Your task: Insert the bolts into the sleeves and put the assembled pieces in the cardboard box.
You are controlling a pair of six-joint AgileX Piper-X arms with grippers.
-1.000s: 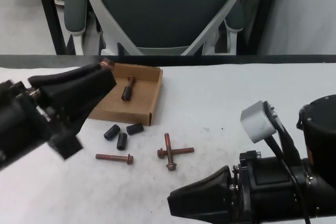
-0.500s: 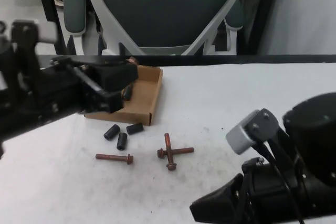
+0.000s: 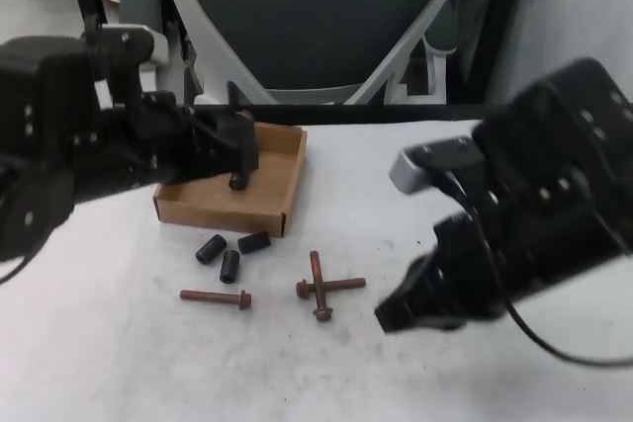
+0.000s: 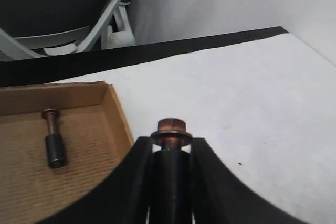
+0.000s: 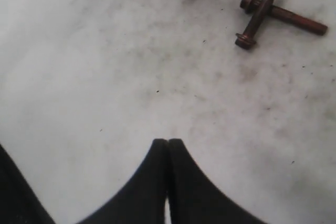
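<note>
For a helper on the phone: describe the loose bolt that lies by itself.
Find the cardboard box on the white bench; three black sleeves lie just in front of it. Nearer the arms lies the bolt, alone and touching nothing, unlike the two bolts crossed beside it.

Dark chair (image 3: pixel 316 17), white-framed, behind white bench (image 3: pixel 366 175). Black strip (image 3: pixel 396 112) along the far edge. Pale wall (image 3: pixel 569 7) to the right, light floor (image 3: pixel 49 12) to the left.
</note>
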